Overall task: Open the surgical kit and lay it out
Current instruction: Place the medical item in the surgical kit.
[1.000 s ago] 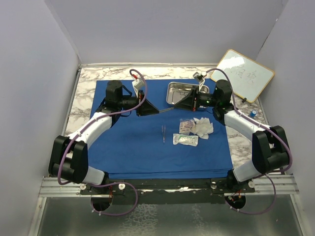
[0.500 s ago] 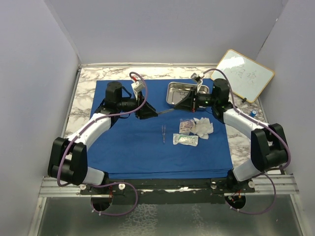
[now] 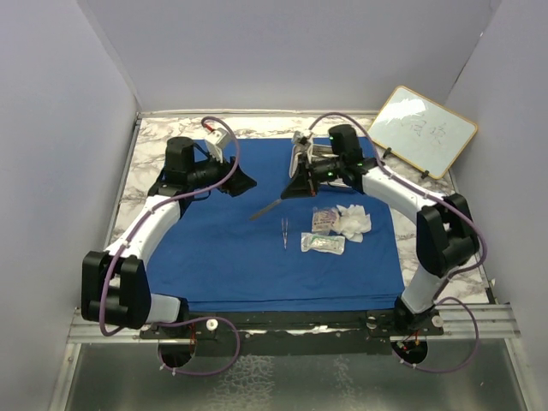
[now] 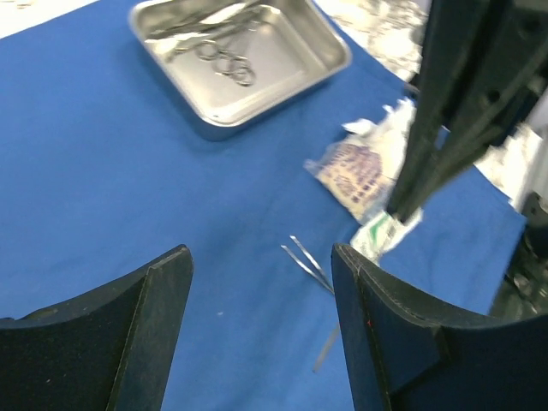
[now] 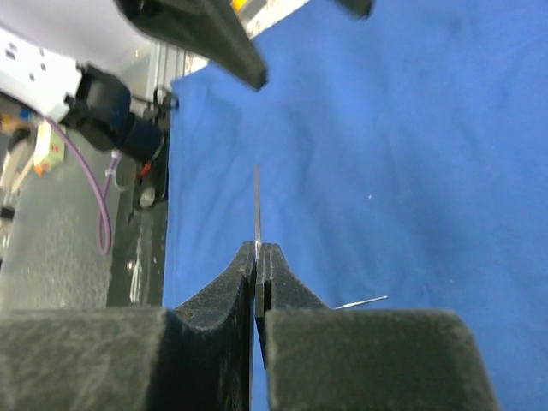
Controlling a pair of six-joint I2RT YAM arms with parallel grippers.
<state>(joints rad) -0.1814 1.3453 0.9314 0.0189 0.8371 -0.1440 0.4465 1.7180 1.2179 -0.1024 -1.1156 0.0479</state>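
Note:
The royal-blue cloth (image 3: pixel 214 257) lies spread flat over the table. My right gripper (image 3: pixel 288 193) is shut on a thin steel instrument (image 3: pixel 265 210) that slants down toward the cloth; in the right wrist view the instrument (image 5: pixel 257 205) sticks out past the right gripper's (image 5: pixel 259 250) closed tips. My left gripper (image 3: pixel 248 182) hangs open and empty to its left, and in its own view the left gripper (image 4: pixel 261 253) frames cloth and part of the tweezers. Tweezers (image 3: pixel 284 231), white gauze (image 3: pixel 353 221) and two clear packets (image 3: pixel 323 244) lie on the cloth. The steel tray (image 4: pixel 205 120) holds ring-handled instruments (image 4: pixel 227 64).
A wood-framed whiteboard (image 3: pixel 421 130) leans at the back right. Marble tabletop (image 3: pixel 145 171) shows around the cloth, with grey walls on three sides. In the top view my right arm covers most of the tray.
My left gripper has opened, let go of the thin instrument and drawn back to the left. My right gripper, still shut on it, has carried it leftward and tilted it down.

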